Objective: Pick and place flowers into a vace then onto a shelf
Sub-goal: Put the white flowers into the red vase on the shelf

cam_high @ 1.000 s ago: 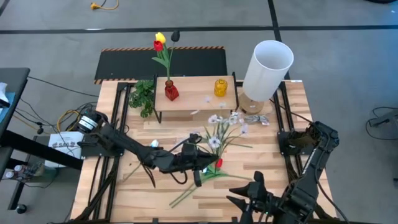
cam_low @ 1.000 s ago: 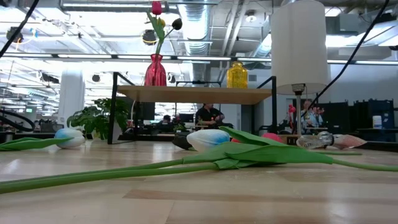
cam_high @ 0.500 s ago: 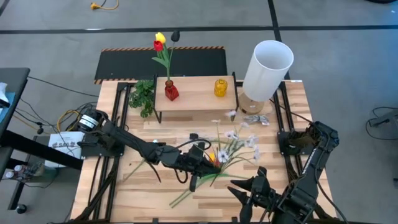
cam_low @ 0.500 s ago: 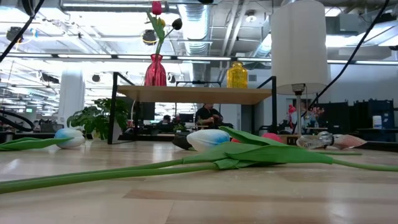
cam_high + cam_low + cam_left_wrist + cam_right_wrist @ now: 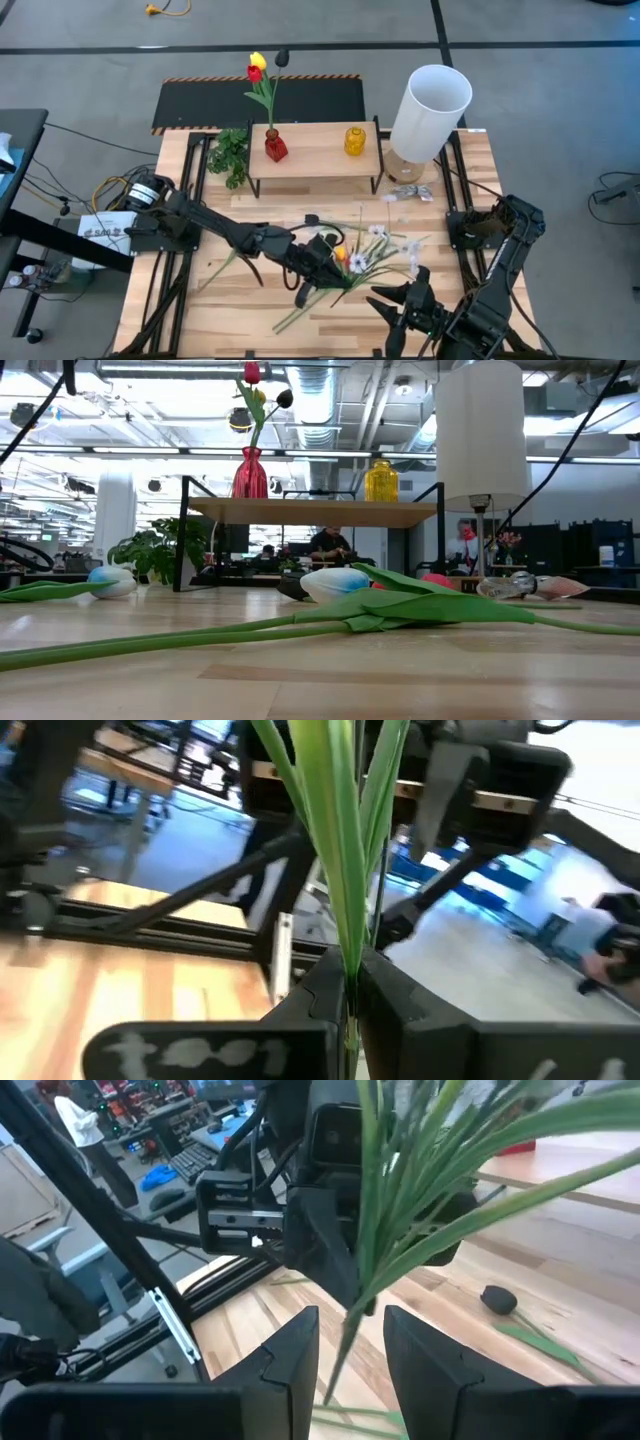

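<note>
The bunch of flowers (image 5: pixel 375 248) has travelled from the middle of the high view toward the lower right over the last second: the white blossoms that hung just below the shelf (image 5: pixel 312 156) now sit well below it, close to the right tool (image 5: pixel 405 302). The left tool (image 5: pixel 322 258) has carried them there, its fingers pinched shut on the green stems (image 5: pixel 345 850), which rise straight out of the closed jaws in the left wrist view. This reads as a hand-over being set up, so that the bunch can be regripped before it goes into a vase.

The right tool waits at the lower middle-right of the high view with its two fingers (image 5: pixel 290 1355) standing partly apart and nothing between them; in the right wrist view the stems cross just beyond the gap, not yet inside it.

In the high view the bunch's long axis runs from the lower left to the upper right, stem ends at the left tool and blossoms pointing up and right, with an orange head near the grip. It hangs above the tabletop (image 5: pixel 200 300).

On the shelf, at the upper centre, the red vase (image 5: pixel 275 147) already holds tulips and the yellow vase (image 5: pixel 355 140) stands without any. Another tulip (image 5: pixel 335 584) lies flat on the tabletop in the low view.
</note>
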Action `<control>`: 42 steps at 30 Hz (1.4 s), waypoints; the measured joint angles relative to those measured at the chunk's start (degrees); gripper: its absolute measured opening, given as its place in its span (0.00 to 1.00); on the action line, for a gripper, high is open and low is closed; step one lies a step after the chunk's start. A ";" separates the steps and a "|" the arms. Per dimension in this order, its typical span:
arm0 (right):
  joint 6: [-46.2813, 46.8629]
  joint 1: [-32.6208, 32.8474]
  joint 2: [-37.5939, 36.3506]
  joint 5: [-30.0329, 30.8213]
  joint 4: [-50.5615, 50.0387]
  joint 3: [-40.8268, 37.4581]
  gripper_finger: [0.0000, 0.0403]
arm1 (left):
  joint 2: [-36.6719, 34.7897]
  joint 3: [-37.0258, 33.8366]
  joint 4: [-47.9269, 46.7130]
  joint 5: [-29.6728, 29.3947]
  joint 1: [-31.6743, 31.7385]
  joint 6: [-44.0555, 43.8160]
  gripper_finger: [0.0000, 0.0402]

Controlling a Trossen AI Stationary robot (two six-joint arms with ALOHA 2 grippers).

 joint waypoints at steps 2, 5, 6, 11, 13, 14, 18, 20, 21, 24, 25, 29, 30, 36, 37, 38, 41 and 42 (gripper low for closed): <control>-0.08 0.02 0.00 0.00 0.00 0.00 0.26 | 0.00 0.00 0.95 3.33 0.58 -0.54 0.00; -0.08 0.25 0.00 0.00 0.00 0.00 0.26 | 0.00 0.04 4.86 10.75 1.64 -2.75 0.00; -0.08 0.38 0.00 0.03 0.01 0.01 0.26 | 0.00 0.07 5.96 12.98 2.05 -3.68 0.00; -0.11 0.69 0.00 2.29 0.01 0.00 0.26 | -0.01 0.07 8.66 15.93 2.99 -6.48 0.00; -0.08 0.69 0.00 3.07 0.00 0.01 0.26 | -0.02 0.07 7.87 12.99 2.99 -6.00 0.00; 0.15 0.51 0.00 3.15 0.00 0.01 0.26 | -0.02 0.07 7.13 10.50 2.99 -5.18 0.00; 0.31 -0.36 0.00 3.15 0.09 0.00 0.26 | -0.02 0.07 3.62 -4.26 2.11 -2.10 0.00; 0.32 -1.13 0.00 3.15 0.20 0.00 0.26 | -0.02 0.07 2.29 -13.92 1.32 -1.49 0.00; 0.33 -1.56 0.00 3.21 0.16 0.00 0.26 | -0.02 0.07 1.41 -19.12 0.85 -1.28 0.00; 0.38 -3.05 0.00 5.13 0.00 0.00 0.26 | -0.01 0.07 -0.57 -32.43 -0.75 -1.22 0.00; 0.62 -3.64 0.00 6.19 -0.30 0.00 0.26 | -0.01 0.07 -0.76 -35.73 -1.26 -1.20 0.00; 7.82 -6.72 -0.20 6.15 -8.21 0.01 0.22 | -0.02 0.07 -1.92 -43.34 -3.13 -0.23 0.00; 10.29 -7.40 -0.45 4.11 -11.92 0.00 0.20 | -0.02 0.07 -1.89 -43.61 -3.45 0.20 0.00; 19.41 -8.67 -0.77 -1.56 -26.11 0.00 0.09 | -0.02 0.07 -1.83 -43.71 -4.53 0.21 0.00; 20.24 -8.37 -1.01 -1.85 -27.69 0.00 0.08 | -0.01 0.07 -1.89 -43.75 -4.60 0.18 0.00; 21.42 -7.72 -1.37 -3.07 -28.90 0.00 0.07 | 0.00 0.07 -1.92 -43.75 -4.62 0.16 0.00; 21.51 -6.05 -3.40 -6.65 -28.88 -1.50 0.02 | -0.31 0.07 -2.28 -43.79 -4.62 0.10 0.00; 22.65 -5.09 -4.29 -7.19 -28.70 -2.42 0.01 | -0.52 0.07 -2.36 -43.87 -4.60 0.12 0.00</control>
